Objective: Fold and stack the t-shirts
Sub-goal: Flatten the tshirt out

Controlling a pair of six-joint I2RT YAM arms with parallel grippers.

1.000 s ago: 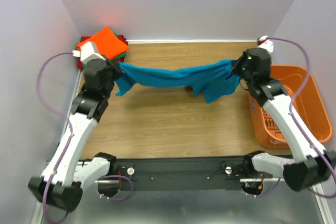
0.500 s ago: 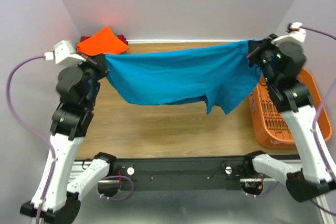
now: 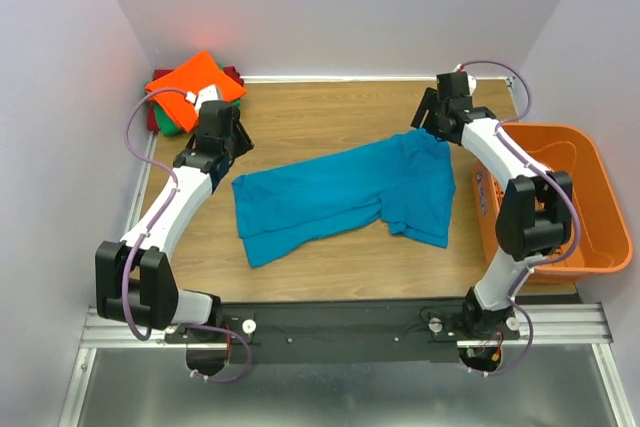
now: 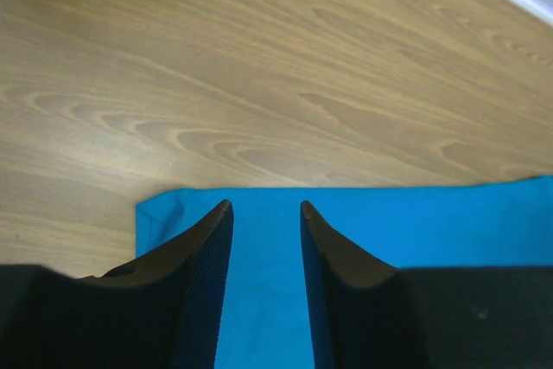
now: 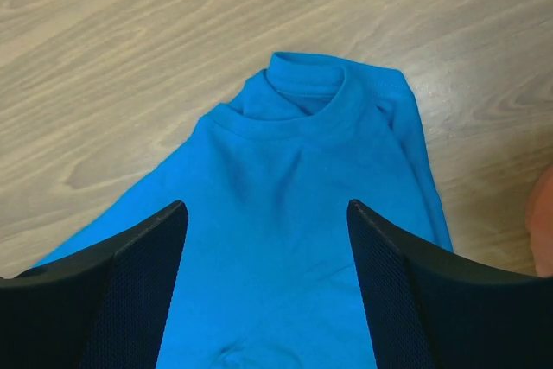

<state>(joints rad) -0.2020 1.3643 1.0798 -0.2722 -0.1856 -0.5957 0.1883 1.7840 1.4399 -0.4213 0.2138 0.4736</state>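
The top view alone takes in the whole wooden table (image 3: 330, 107), with the teal-blue t-shirt (image 3: 340, 197) lying across the table's middle, an orange slotted basket (image 3: 560, 129) just off the table's right edge, and a pile of folded shirts at the table's far left corner: the bright orange one (image 3: 195, 82) on top, a green one (image 3: 158, 119) and a dark red one (image 3: 235, 75) showing beneath it. The wrist cameras add what that view is too distant to show. The right wrist view shows the shirt's ribbed collar (image 5: 302, 84) lying flat and rounded on the wood. The left wrist view shows a straight, square corner of the cloth on the table and a sliver of the dark red shirt at the top of the frame. Half a second ago the shirt hung in the air, stretched wide between the two raised arms. Now both have let go, it rests on the table, and the arms have dropped low over the table's far half. The left gripper (image 4: 266, 206) hovers over the shirt's corner with its fingers only narrowly parted, the gap showing nothing but cloth below. The right gripper (image 5: 265, 205) stands wide apart above the collar end and grasps nothing. The shirt lies as a slanted band, lower at the left and higher at the right. Its left part is smooth and its right part is bunched, with one flap reaching toward the table's near edge.
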